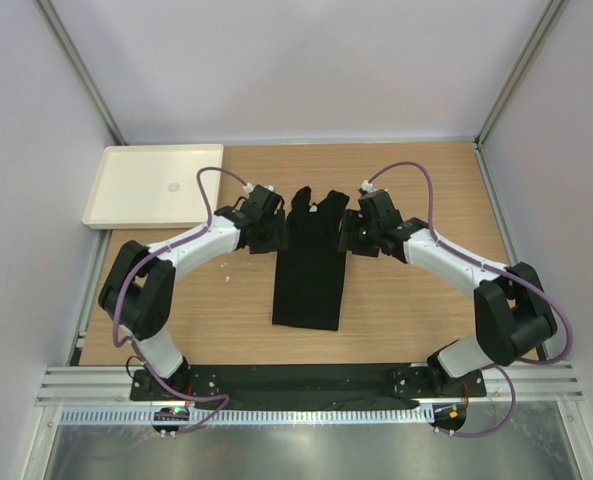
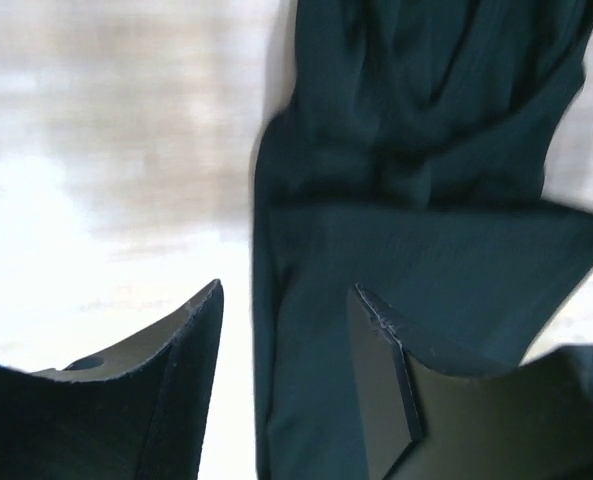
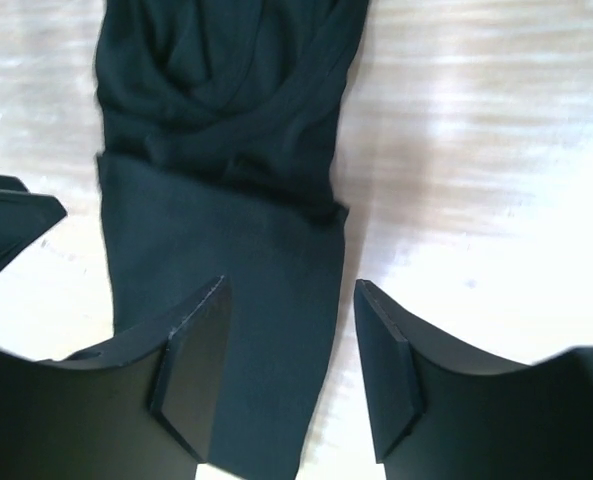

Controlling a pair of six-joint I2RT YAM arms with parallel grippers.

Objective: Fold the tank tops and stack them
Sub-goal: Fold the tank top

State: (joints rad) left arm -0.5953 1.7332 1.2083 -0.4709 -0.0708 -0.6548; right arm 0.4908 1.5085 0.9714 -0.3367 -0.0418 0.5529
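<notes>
far left, a white tray (image 1: 151, 185) waits at the desk (image 1: 416, 310) corner, probably where the stack belongs. next, the left arm (image 1: 191, 245) reaches forward and bends inward, the left fingers (image 2: 181, 370) parted and gripping nothing, with cloth lying below the gap. in the middle the black tank top (image 1: 311, 265) lies flat as a narrow strip, hem seemingly folded up, straps at the far end — ready for another crosswise fold, i judge. the right arm (image 1: 446, 262) mirrors that pose; the right fingers (image 3: 191, 360) likewise stand apart and empty, over the top's right edge near the straps.
</notes>
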